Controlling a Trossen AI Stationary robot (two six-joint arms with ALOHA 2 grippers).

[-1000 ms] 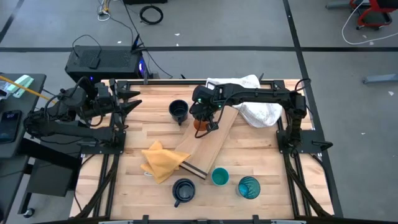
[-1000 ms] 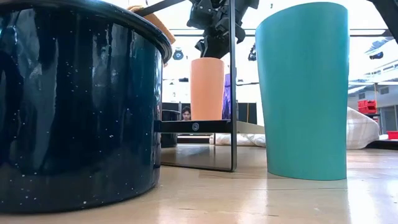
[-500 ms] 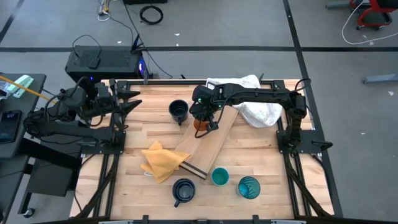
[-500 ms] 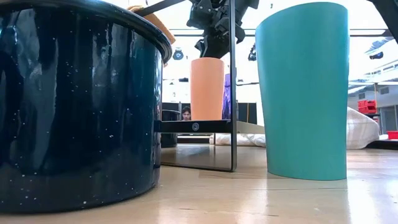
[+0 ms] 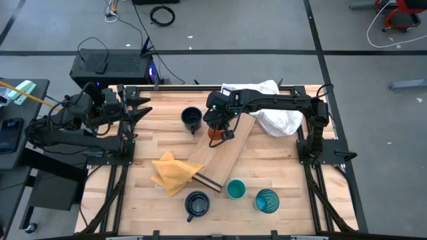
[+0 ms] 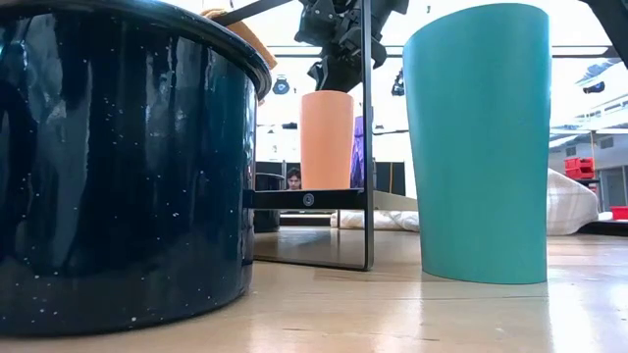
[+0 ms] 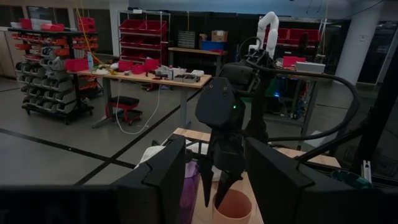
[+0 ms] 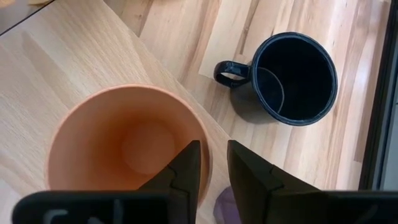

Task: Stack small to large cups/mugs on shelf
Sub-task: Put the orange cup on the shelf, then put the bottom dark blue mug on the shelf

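The small orange cup (image 5: 215, 134) stands upright on its base on the light-wood shelf (image 5: 230, 150), which lies slantwise mid-table. My right gripper (image 8: 213, 171) hangs just above the cup, pointing steeply down, open, its fingers astride the cup's rim. The purple tumbler (image 7: 189, 185) stands close beside the orange cup. One navy mug (image 5: 191, 119) sits left of the shelf, another (image 5: 197, 204) near the front edge with the teal cup (image 5: 235, 190) and the patterned tumbler (image 5: 267, 201). My left gripper (image 5: 143, 107) waits open at the far left, holding nothing. My right gripper has one finger (image 8: 186, 171) inside the orange cup and the other (image 8: 249, 177) outside, astride the rim (image 8: 206, 158) from above. A gap shows beside the outer finger. Whether the inner finger touches the wall I cannot tell. The cup stands upright on the shelf.
A yellow cloth (image 5: 172, 172) lies at the shelf's near left end. A white towel (image 5: 273, 110) is bunched at the far right. Bare wood lies on the table's right side and near left.
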